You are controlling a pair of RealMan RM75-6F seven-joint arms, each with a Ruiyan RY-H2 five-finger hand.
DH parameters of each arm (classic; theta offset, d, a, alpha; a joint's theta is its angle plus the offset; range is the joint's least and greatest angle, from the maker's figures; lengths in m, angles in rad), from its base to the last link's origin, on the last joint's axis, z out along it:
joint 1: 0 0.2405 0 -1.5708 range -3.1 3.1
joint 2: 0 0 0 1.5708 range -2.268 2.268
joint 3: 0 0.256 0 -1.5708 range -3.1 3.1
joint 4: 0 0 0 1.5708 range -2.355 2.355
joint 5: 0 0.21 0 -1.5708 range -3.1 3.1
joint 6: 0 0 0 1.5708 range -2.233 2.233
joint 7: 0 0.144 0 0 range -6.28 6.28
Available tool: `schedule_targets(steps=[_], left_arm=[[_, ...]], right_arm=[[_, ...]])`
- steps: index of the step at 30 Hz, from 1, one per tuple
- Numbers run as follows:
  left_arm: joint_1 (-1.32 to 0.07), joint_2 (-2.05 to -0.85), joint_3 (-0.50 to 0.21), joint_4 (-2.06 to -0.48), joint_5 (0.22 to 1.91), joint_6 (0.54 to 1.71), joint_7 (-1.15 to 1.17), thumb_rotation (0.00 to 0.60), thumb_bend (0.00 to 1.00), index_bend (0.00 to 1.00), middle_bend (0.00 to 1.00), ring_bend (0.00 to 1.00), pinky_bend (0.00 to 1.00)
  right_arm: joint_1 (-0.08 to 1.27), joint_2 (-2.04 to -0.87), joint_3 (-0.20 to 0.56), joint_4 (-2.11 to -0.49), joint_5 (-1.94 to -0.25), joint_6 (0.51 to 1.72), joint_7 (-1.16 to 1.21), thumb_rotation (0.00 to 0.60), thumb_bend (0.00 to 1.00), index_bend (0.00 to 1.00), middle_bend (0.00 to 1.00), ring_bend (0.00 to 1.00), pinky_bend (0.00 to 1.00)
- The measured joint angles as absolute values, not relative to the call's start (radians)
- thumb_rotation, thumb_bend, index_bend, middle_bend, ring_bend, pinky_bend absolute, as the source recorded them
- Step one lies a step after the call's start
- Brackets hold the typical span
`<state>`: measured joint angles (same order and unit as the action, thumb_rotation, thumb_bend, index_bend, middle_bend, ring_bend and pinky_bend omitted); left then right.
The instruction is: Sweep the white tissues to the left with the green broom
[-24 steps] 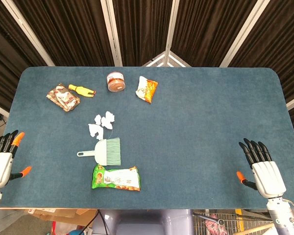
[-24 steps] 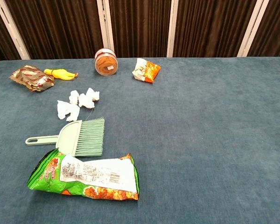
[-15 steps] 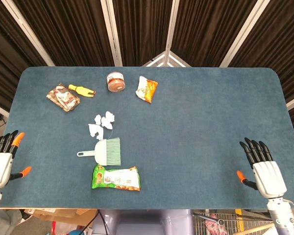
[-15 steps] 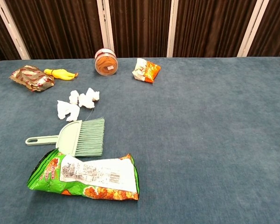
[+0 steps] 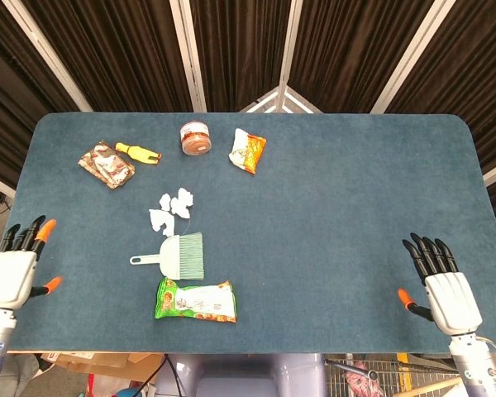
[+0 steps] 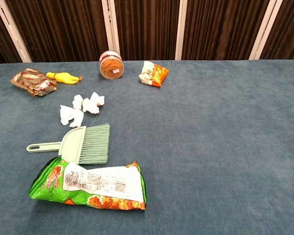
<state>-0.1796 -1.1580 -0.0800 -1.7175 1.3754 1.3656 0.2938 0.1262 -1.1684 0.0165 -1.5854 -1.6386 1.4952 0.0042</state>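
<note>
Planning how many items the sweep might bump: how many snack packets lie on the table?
3: a green packet just below the green broom, an orange-and-white packet beside the jar, a brown packet far left.

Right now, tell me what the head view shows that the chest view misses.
Head view only: left robot hand and right robot hand, both open at the table's near edge.
Chest view only: nothing extra.
Both: green broom, white tissues, green snack bag, jar.
</note>
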Motion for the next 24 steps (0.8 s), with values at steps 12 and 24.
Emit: schedule_targets(steps=[12,24], left_arm=[[-0.346,-1.272,-0.153,-1.787,1.116,1.183,0.574,0.600,0.30,0.47,1.00,1.00,0.93],[-0.497,-1.467,-0.184,-1.740,0.823,1.143,0.821,0.600,0.35,0.46,1.00,1.00,0.94]], right_arm=[[0.127,-1.166,0.014,-1.588,-1.641,1.494,0.015,0.600,0.30,0.00,0.00,0.00,0.00],[0.127,-1.162,0.014,-1.588,-1.641,1.494,0.034,0.600,0.30,0.00,0.00,0.00,0.00]])
